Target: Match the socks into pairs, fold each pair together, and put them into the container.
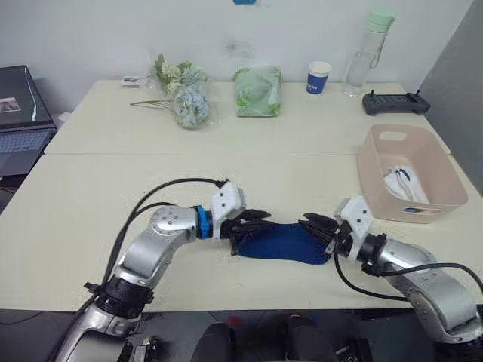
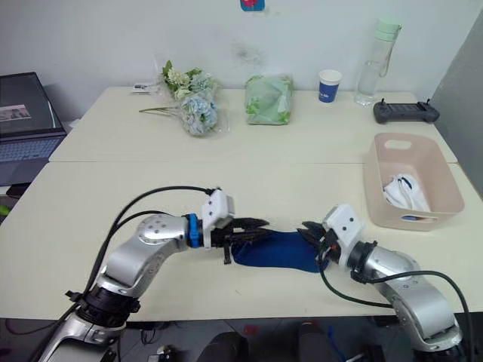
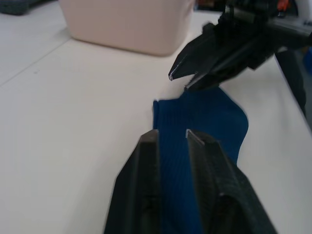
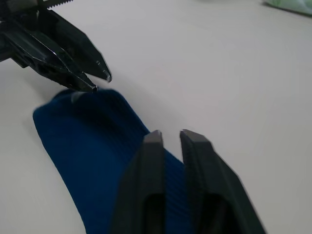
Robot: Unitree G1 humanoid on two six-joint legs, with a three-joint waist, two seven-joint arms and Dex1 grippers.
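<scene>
A dark navy sock (image 1: 283, 243) lies stretched out near the table's front edge, between my two grippers. My left gripper (image 1: 256, 220) is at its left end, fingers nearly together but not yet pinching the fabric. At the sock's right end, my right gripper (image 1: 315, 226) is closing over it the same way. In the left wrist view the sock (image 3: 200, 122) runs from my own fingertips (image 3: 151, 139) to the other gripper. The pale pink container (image 1: 377, 177) stands at the right with a white sock (image 1: 400, 185) inside.
Along the back of the table are a flower bunch (image 1: 185, 94), a green cloth bundle (image 1: 258, 92), a blue paper cup (image 1: 318, 77), a clear bottle (image 1: 367, 53) and a black controller (image 1: 395, 102). A laptop (image 1: 23, 121) sits at the far left.
</scene>
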